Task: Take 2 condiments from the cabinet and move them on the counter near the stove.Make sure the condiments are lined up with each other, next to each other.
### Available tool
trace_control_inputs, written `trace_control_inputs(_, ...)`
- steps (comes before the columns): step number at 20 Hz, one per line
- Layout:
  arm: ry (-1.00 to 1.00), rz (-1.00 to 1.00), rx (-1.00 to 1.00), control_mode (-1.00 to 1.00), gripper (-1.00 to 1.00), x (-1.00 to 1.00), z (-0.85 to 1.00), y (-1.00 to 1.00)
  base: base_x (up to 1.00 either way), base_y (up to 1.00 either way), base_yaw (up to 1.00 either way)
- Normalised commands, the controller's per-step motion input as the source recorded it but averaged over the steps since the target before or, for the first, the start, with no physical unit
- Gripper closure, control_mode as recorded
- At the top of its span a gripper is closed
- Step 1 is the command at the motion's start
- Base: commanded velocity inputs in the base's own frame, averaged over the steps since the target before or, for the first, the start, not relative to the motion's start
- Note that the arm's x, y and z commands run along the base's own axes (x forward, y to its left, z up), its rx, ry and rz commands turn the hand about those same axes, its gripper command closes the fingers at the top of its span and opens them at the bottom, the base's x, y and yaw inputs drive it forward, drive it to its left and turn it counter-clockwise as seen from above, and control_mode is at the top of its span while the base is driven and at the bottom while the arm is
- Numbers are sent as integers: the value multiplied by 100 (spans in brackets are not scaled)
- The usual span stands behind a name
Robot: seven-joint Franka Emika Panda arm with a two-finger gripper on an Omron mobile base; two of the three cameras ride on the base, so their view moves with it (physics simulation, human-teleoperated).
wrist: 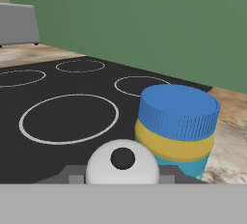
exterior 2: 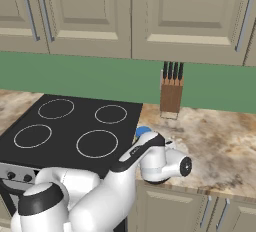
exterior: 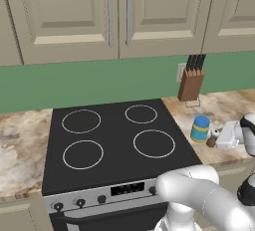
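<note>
- Condiments sit on the counter (exterior: 226,106) just right of the stove (exterior: 112,140) in the left base view: the blue jar (exterior: 200,128) with its yellow band stands upright near the cooktop's edge, and the small brown shaker (exterior: 211,142) is just beside it, toward the front.
- The fingers (exterior: 217,138) reach in from the right and are closed on the shaker; a wooden knife block (exterior: 191,82) stands by the green wall behind.
- Right base view: the white arm covers most of the jar, leaving its blue lid (exterior 2: 142,131) peeking out at the stove's right edge; the knife block (exterior 2: 171,92) is well apart, at the back of the counter (exterior 2: 220,136).
- Hand view: the shaker's pale round top (wrist: 122,162) sits low in the middle, with the jar (wrist: 176,127) just beside it on the right, at the edge of the black cooktop (wrist: 72,107).
</note>
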Motion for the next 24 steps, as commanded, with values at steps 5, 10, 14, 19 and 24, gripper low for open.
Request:
trace_control_inputs(5,0,0,0,-100,100,5,-8,0,0,0,0)
trace_control_inputs(10,-2,0,0,-100,100,3,-4,0,0,0,0)
trace_control_inputs(14,-1,0,0,-100,100,6,-5,0,0,0,0)
trace_control_inputs(19,0,0,0,-100,100,8,-4,0,0,0,0)
trace_control_inputs(24,0,0,0,-100,100,10,-7,0,0,0,0)
